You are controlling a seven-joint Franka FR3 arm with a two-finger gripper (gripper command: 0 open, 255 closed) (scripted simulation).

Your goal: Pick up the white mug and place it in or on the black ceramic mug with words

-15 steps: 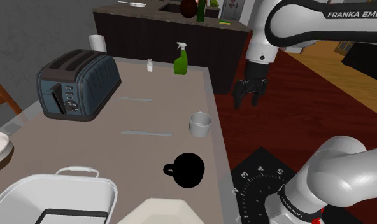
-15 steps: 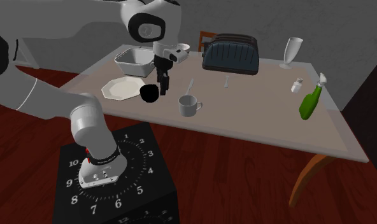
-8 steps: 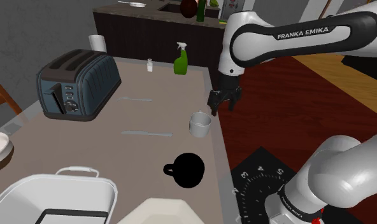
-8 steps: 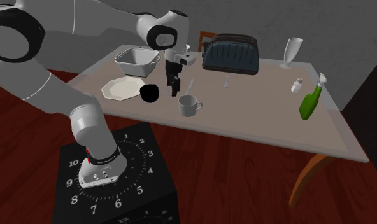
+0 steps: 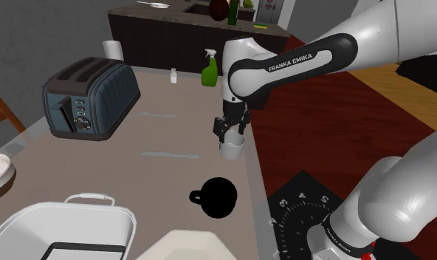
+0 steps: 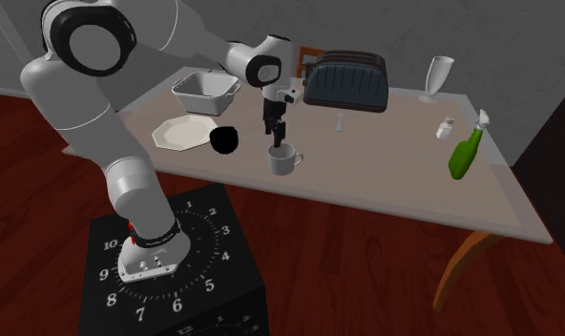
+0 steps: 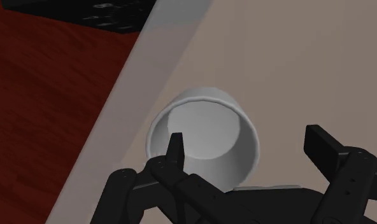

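Observation:
The white mug (image 5: 232, 148) stands upright near the table's edge on the shoulder view's right, also seen as the white mug (image 6: 283, 160) and white mug (image 7: 203, 130). The black mug (image 5: 218, 198) sits closer to the stand, its handle pointing to the shoulder view's left; it is the black mug (image 6: 223, 140) beside a plate. My gripper (image 5: 229, 134) hangs open just above the white mug's rim, also the gripper (image 6: 276, 135). In the wrist view, the gripper (image 7: 248, 149) has one fingertip (image 7: 174, 147) over the mug's opening and the other outside its wall, touching nothing.
A dark toaster (image 5: 91, 96) stands at the shoulder view's left, and a green spray bottle (image 5: 210, 70) at the far end. Two knives (image 5: 169, 155) lie mid-table. A white bin (image 5: 69, 221) and a plate (image 6: 185, 134) sit near the stand. The table edge (image 7: 130, 95) runs close beside the white mug.
The arm swung from over the red floor towards the shoulder view's left and came down, bringing the gripper from beyond the table's edge to just above the white mug.

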